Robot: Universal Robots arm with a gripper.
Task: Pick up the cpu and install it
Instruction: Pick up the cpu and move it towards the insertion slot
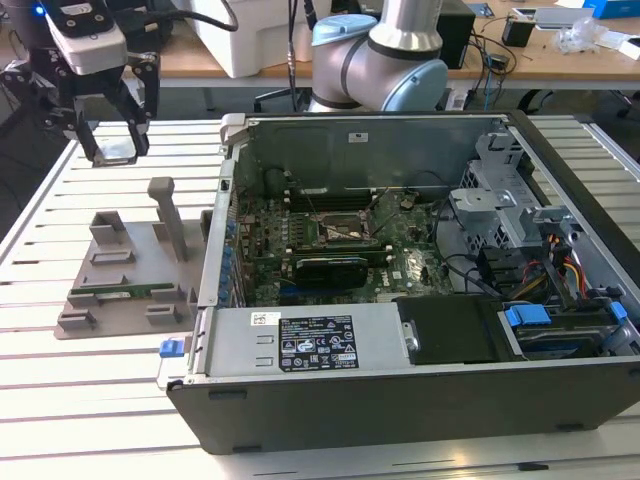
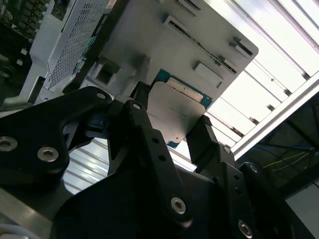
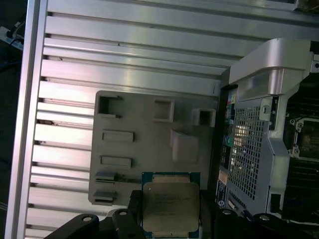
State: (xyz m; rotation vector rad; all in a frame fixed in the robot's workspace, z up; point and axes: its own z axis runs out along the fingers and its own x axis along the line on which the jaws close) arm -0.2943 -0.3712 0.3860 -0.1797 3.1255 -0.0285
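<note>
- The cpu (image 3: 171, 206) is clamped in the gripper (image 3: 172, 221). Its silver metal lid faces the camera in both wrist views, and a thin green board rim shows around the lid.
- The chip is close to square, so no long axis stands out. In the first wrist view its edges run parallel to the edges of the grey holder tray (image 3: 149, 144) beneath it.
- In the second wrist view the cpu (image 2: 174, 112) sits flat between the two black fingers (image 2: 202, 137), which press on two opposite edges. The jaws are closed only to the chip's width.
- The gripper (image 1: 112, 150) hangs at the top of the exterior view's left with its fingers pointing down. Its tips show against the slatted table (image 1: 60, 400), beyond the far end of the holder tray (image 1: 130, 270).
- A grey and blue arm joint (image 1: 380, 50) sits at the top centre of the exterior view, behind the open computer case (image 1: 400, 390).
- The case fills the exterior view's right half and stands just beside the tray.
- Inside the case lies the motherboard (image 1: 400, 240), with its socket (image 1: 345, 232) near the middle. A black expansion card (image 1: 330, 268) sits just in front of the socket.
- A green memory stick (image 1: 120, 293) lies in a slot of the holder tray.
</note>
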